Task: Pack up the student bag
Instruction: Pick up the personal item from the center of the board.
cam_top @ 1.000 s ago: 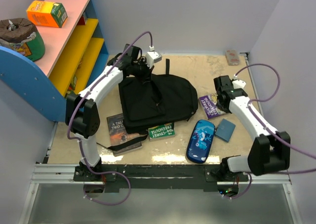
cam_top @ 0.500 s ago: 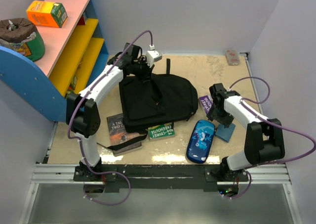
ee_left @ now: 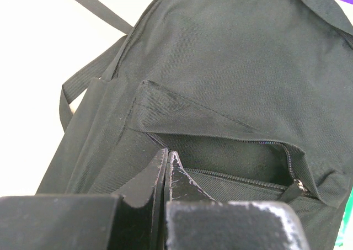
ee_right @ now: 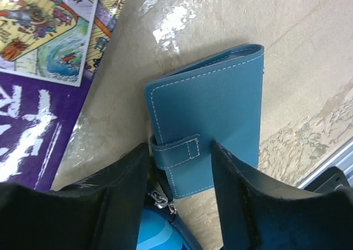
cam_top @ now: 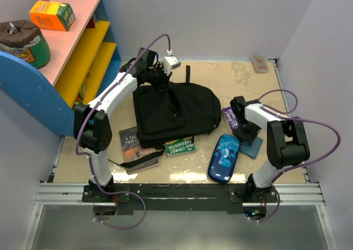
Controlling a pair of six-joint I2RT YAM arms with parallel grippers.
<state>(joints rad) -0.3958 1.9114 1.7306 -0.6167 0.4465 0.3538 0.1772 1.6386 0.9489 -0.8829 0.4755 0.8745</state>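
The student bag (cam_top: 174, 112) lies flat in the middle of the table, black, with its front pocket (ee_left: 231, 153) unzipped and gaping. My left gripper (cam_top: 164, 84) hovers above the bag's upper part. In the left wrist view its fingertips (ee_left: 167, 153) are pressed together at the pocket's edge, and nothing shows between them. My right gripper (cam_top: 246, 137) is low over a teal notebook (ee_right: 215, 106) with a strap. It stands open (ee_right: 181, 147), one finger at the notebook's strap edge and the other over its cover.
A blue pencil case (cam_top: 223, 157) lies just nearer than the notebook (cam_top: 255, 147), and a purple book (cam_top: 231, 116) just beyond it. A green book (cam_top: 180, 146) and a dark book (cam_top: 131, 142) lie at the bag's near edge. A coloured shelf (cam_top: 83, 51) stands at the left.
My right arm has swung from the purple book toward the near side and down over the teal notebook, and its jaws have opened. The left arm and the bag have not moved.
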